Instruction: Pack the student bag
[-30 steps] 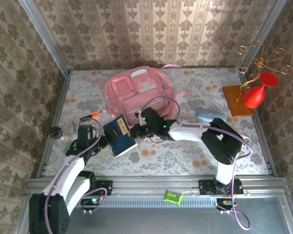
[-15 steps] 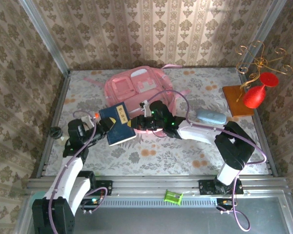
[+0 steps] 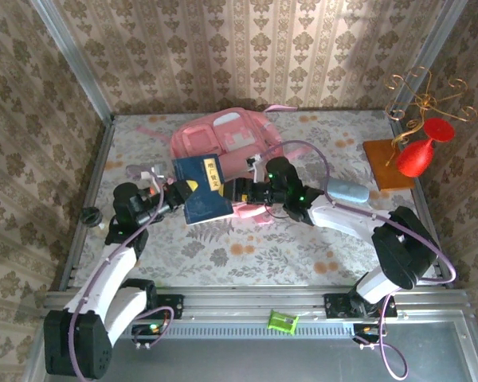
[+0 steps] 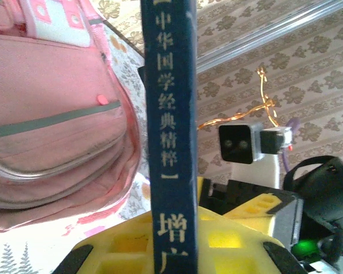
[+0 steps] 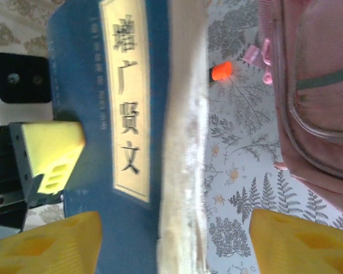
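The bag (image 3: 223,137) lies pockets up at the middle of the desk's (image 3: 303,255) far edge. At its near-left side, the left end effector (image 3: 178,193) is clamped on a blue book (image 3: 203,189), held tilted clear of the desk. The right end effector (image 3: 237,191) stands wide at the book's right side. The page edge lies between its fingers (image 5: 300,242), ungripped.

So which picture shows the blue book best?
The top view. It has the whole book, cover up, next to the pink bag. The left wrist view gives its spine close up. The right wrist view gives part of the cover and the page edges.
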Controlling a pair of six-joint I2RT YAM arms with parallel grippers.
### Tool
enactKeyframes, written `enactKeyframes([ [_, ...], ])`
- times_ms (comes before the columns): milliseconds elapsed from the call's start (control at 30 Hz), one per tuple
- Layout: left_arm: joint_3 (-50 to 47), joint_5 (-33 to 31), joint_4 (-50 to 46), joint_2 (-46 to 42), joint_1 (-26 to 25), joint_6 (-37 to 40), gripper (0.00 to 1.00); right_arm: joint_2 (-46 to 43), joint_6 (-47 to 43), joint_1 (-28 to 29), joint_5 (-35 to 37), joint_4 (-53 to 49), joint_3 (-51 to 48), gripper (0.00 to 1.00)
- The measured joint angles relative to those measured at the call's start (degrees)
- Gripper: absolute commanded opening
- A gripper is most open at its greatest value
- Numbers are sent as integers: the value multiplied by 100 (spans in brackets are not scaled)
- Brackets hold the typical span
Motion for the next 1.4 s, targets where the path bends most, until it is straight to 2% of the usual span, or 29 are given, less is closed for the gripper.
enactKeyframes([
  [133, 83, 11, 479, 236, -160, -260, 0, 0, 87, -7, -197, 229, -107, 79],
  [233, 149, 11, 922, 444, -278, -520, 0, 0, 247, -7, -380, 614, -120, 70],
  [433, 391, -39, 1062, 708, -468, -614, 1, -74, 656, -68, -557, 1360, -315, 21],
  [467, 426, -85, 997, 728, -501, -566, 9, -144, 695, -101, -555, 1412, -378, 9],
  [500, 459, -114, 931, 765, -538, -503, 21, -243, 721, -125, -570, 1473, -448, 1],
  [567, 564, -138, 756, 850, -629, -348, 47, -455, 772, -155, -560, 1443, -590, 0],
  [600, 660, -197, 610, 901, -667, -214, 55, -573, 772, -225, -535, 1379, -678, 0],
  [667, 844, -483, 262, 1001, -723, 153, 64, -833, 778, -518, -470, 1080, -817, 0],
  [733, 1045, -925, -203, 1117, -907, 752, 67, -1132, 671, -931, -348, 549, -863, 0],
  [867, 1869, -2092, -1309, 1864, -1923, 2428, 68, -1755, 247, -1899, -129, -619, -859, 0],
  [967, 2529, -2656, -1801, 2721, -2592, 3541, 69, -2164, -101, -2728, -76, -1464, -857, 0],
  [1133, 3449, -3366, -2533, 4140, -3298, 4996, 66, -2483, -581, -3504, -37, -2470, -855, 0],
  [1267, 3998, -3674, -3034, 4968, -3526, 5661, 50, -2599, -807, -3576, -39, -2841, -859, 0],
  [1333, 4166, -3768, -3217, 5178, -3499, 5858, 40, -2645, -872, -3574, -63, -2868, -918, 0],
  [1400, 4227, -3783, -3285, 5222, -3453, 5947, 34, -2702, -901, -3576, -79, -2885, -1019, 0],
])
